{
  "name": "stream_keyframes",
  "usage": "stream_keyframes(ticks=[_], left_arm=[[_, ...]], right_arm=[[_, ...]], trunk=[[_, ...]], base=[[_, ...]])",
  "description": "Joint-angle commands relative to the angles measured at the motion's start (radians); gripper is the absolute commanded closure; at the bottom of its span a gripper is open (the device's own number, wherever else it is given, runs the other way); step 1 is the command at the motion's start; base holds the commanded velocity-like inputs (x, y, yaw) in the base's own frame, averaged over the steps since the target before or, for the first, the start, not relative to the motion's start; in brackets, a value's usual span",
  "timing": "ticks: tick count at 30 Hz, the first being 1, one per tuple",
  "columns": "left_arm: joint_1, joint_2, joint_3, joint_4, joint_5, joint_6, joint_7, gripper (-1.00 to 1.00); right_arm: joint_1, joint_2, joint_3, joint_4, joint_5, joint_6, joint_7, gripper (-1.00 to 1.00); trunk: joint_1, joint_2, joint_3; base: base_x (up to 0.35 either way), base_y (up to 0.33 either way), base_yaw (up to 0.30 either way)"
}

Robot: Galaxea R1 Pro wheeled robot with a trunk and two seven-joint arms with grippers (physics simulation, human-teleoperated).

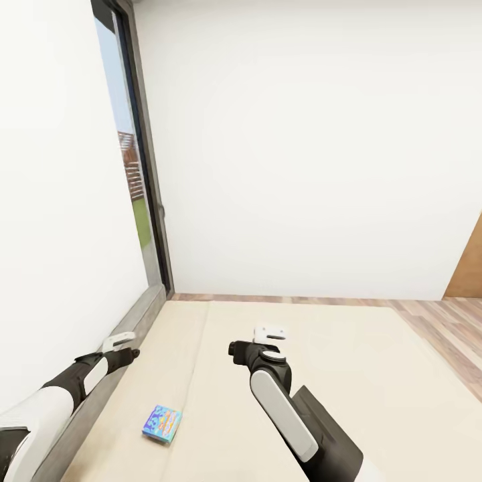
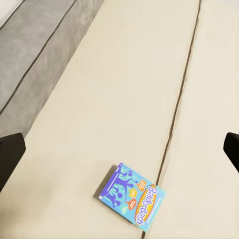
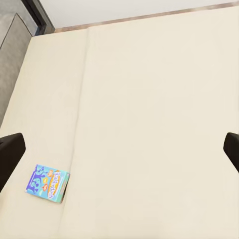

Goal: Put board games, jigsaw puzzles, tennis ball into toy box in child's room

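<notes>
Black fingertips of the left gripper (image 2: 119, 149) sit at both edges of the left wrist view, spread wide, nothing between them. Left gripper hangs over the bed's left strip, near the grey headboard (image 1: 114, 388). Right gripper (image 3: 119, 149) same story: dark fingertips far apart at the edges of the right wrist view, nothing held, hovering above the mattress (image 1: 348, 375) further toward the middle of the bed. In the head view both arms reach forward, white-and-black links, white wrist parts up front.

Blue board game (image 1: 162, 423) lies flat on the beige mattress, on the left section, just beside the seam (image 2: 177, 109) between the two mattress parts, apart from both grippers. Lettering on its lid reads Balderdash in the left wrist view (image 2: 132, 194); same box seen small in the right wrist view (image 3: 48, 182). Box is slightly turned relative to the seam.

Beyond the bed: wood-plank floor (image 1: 428, 314), white wall (image 1: 301, 147), dark-framed window (image 1: 144, 174) on the left with green lawn outside, brown door edge (image 1: 468, 268) at right.
</notes>
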Motion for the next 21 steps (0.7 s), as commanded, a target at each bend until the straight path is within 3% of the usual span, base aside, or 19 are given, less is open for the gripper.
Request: stream_keyframes(ticks=[1, 10, 21], left_arm=[[0.000, 0.001, -0.003, -0.001, 0.006, 0.005, -0.001, -1.00], [0.000, 0.001, -0.003, -0.001, 0.006, 0.005, -0.001, -1.00], [0.000, 0.001, -0.003, -0.001, 0.006, 0.005, -0.001, -1.00]], right_arm=[[-0.001, 0.000, 0.001, -0.001, -0.006, 0.004, -0.008, -1.00], [-0.001, -0.001, -0.001, -0.001, -0.004, 0.004, 0.021, -1.00], [-0.001, -0.001, -0.001, -0.001, -0.003, 0.003, 0.043, -1.00]], trunk=[[0.000, -0.001, 0.000], [0.000, -0.001, 0.004], [0.000, -0.001, 0.005]], base=[[0.000, 0.001, -0.036], [0.000, 0.025, -0.157], [0.014, 0.062, -0.025]])
